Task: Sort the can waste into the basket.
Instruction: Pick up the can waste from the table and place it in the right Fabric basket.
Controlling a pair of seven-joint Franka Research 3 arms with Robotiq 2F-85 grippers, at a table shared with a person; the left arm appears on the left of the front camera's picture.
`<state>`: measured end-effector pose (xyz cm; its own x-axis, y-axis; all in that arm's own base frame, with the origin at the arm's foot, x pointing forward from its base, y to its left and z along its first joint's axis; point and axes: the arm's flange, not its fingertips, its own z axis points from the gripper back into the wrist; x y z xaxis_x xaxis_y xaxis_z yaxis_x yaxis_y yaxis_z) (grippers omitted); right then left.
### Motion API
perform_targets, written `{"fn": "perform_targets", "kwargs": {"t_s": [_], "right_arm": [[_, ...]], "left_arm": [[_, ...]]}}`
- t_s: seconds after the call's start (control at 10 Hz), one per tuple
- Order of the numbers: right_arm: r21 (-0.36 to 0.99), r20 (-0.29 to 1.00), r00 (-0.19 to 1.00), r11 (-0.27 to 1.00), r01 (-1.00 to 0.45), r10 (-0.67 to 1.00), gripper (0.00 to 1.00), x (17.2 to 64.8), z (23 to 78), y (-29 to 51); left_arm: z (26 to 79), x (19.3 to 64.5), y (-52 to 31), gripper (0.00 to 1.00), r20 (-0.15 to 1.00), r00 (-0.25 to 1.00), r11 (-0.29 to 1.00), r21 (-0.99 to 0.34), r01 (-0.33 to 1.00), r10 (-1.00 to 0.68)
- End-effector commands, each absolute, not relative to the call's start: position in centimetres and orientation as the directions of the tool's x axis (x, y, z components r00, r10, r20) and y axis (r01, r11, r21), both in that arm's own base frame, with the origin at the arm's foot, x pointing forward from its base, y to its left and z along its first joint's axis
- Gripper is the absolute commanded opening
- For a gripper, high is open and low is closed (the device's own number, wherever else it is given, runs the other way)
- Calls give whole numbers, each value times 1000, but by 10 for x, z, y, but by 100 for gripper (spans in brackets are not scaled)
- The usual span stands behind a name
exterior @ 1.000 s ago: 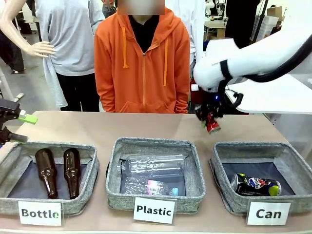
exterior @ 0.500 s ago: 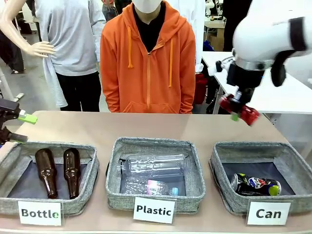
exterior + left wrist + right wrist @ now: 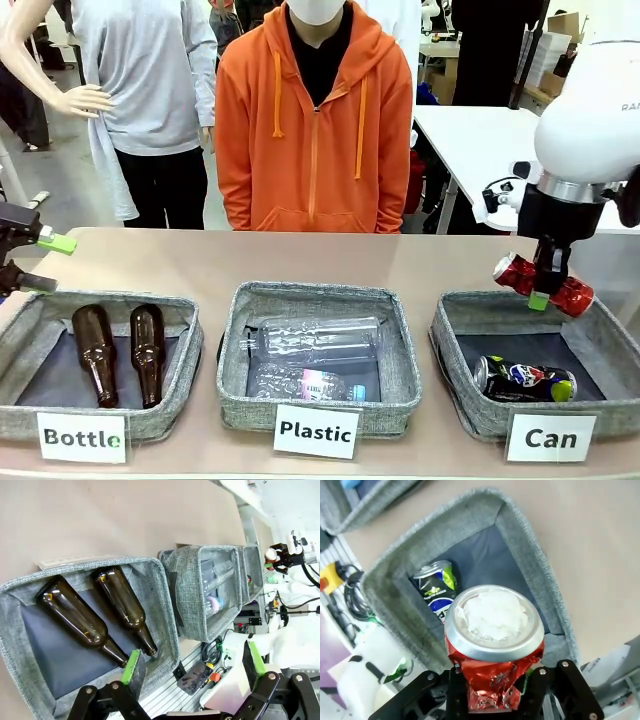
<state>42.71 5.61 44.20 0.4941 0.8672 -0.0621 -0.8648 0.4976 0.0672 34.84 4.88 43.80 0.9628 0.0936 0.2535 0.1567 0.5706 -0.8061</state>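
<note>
Right gripper (image 3: 546, 283): clamped on the red can (image 3: 543, 284), which hangs tilted over the far rim of the Can bin (image 3: 470, 402), at 4 o'clock of the table.
Red can, wrist view (image 3: 493, 642): dented, silver end up, above the bin's dark lining.
Black can (image 3: 524, 380): lying on its side inside the Can bin.
Left gripper (image 3: 192, 672): jaws spread wide, holding nothing, near the Bottle bin (image 3: 170, 420) at 8 o'clock.
</note>
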Motion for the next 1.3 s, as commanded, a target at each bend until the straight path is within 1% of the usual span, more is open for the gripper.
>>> {"fn": "perform_targets", "kwargs": {"t_s": [0.0,0.1,0.2,0.3,0.4,0.8,1.0,1.1,1.2], "right_arm": [[69,-3,475,474,-878,880,6,430,440,58],[70,3,469,468,-881,883,6,432,441,59],[72,10,468,466,-882,884,50,436,440,59],[65,6,465,463,-884,885,84,437,439,60],[56,1,461,460,-886,888,100,437,439,61],[21,-46,451,452,-892,891,100,437,437,64],[40,-27,459,460,-887,888,100,439,439,64],[79,9,486,484,-872,874,100,438,442,63],[186,93,587,565,-804,804,100,437,450,57]], "left_arm": [[437,347,50,100,254,964,571,-805,164,82],[437,347,50,100,254,964,571,-805,164,82],[437,347,50,100,254,964,571,-805,164,82],[437,347,50,100,254,964,571,-805,164,82],[437,347,50,100,254,964,571,-805,164,82],[437,347,50,100,254,964,571,-805,164,82],[437,347,50,100,254,964,571,-805,164,82],[437,347,50,100,254,964,571,-805,164,82],[437,347,50,100,254,964,571,-805,164,82]]}}
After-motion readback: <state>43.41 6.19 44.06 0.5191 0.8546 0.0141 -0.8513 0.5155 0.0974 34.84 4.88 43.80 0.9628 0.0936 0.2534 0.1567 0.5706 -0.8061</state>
